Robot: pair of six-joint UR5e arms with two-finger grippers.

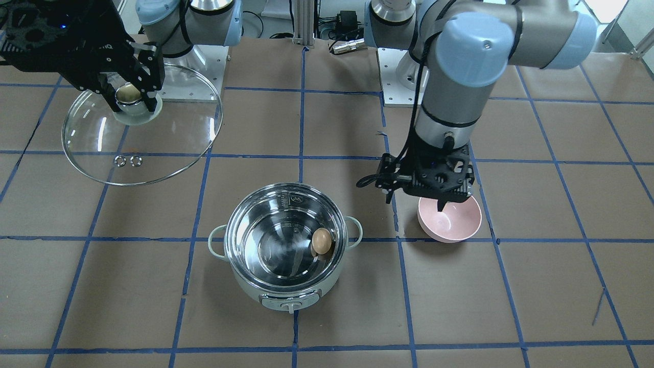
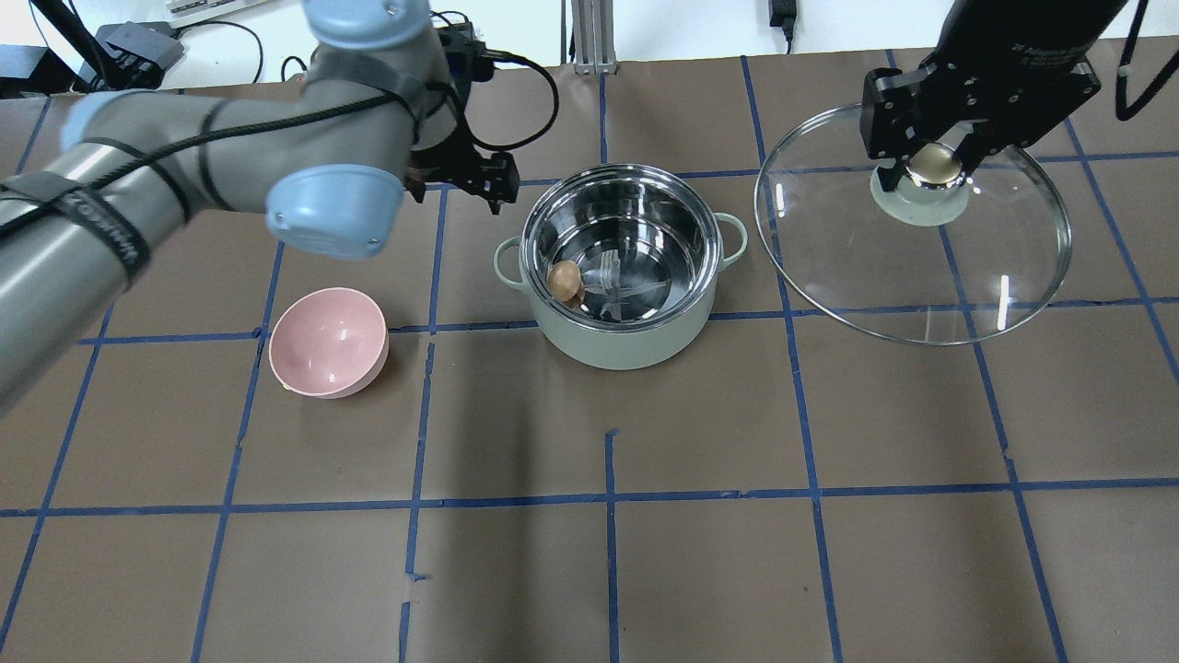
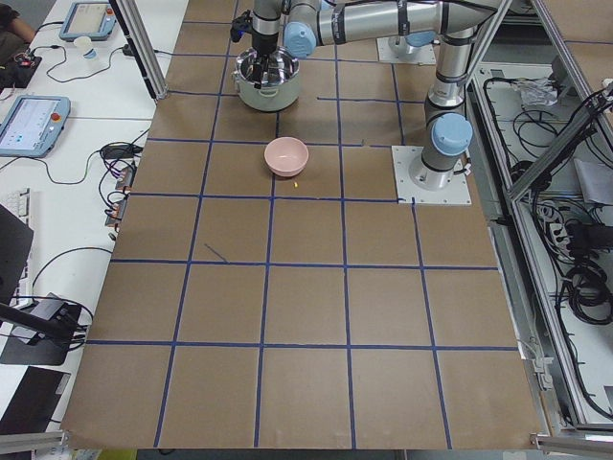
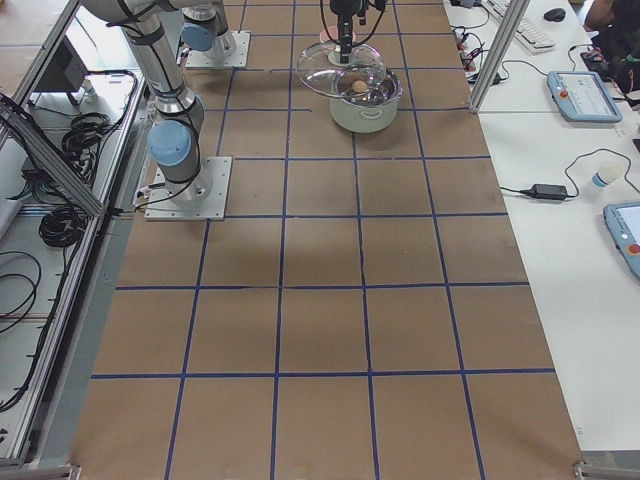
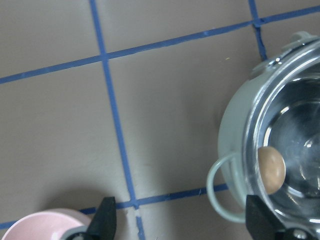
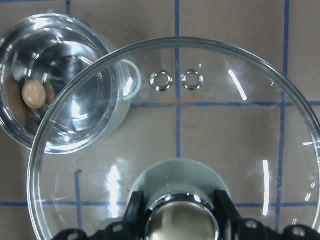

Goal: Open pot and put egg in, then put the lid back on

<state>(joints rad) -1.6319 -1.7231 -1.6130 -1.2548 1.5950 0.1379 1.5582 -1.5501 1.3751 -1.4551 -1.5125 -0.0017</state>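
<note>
our right gripper [image 1: 131, 94] is clamping the lid [image 1: 168, 133] by its centre, and we are holding that glass dome in the air off to the right of the pot [image 2: 626, 345], clear of its rim. our left gripper [image 5: 182, 222] is hanging wide apart and empty on the pot's left side, with the pink bowl [image 1: 460, 230] sitting further out that way. the egg [image 1: 321, 240] is lying inside the pot against its left wall.

No legible text, number or brand in any view.
Small stamped mark on pot [image 1: 276, 240] inner wall, upper side in front-facing view: too small to read.
White print line on right arm's black wrist housing [image 2: 1022, 51]: blurred.
Faint lettering on black strap [image 2: 97, 226] around left arm: unreadable.
</note>
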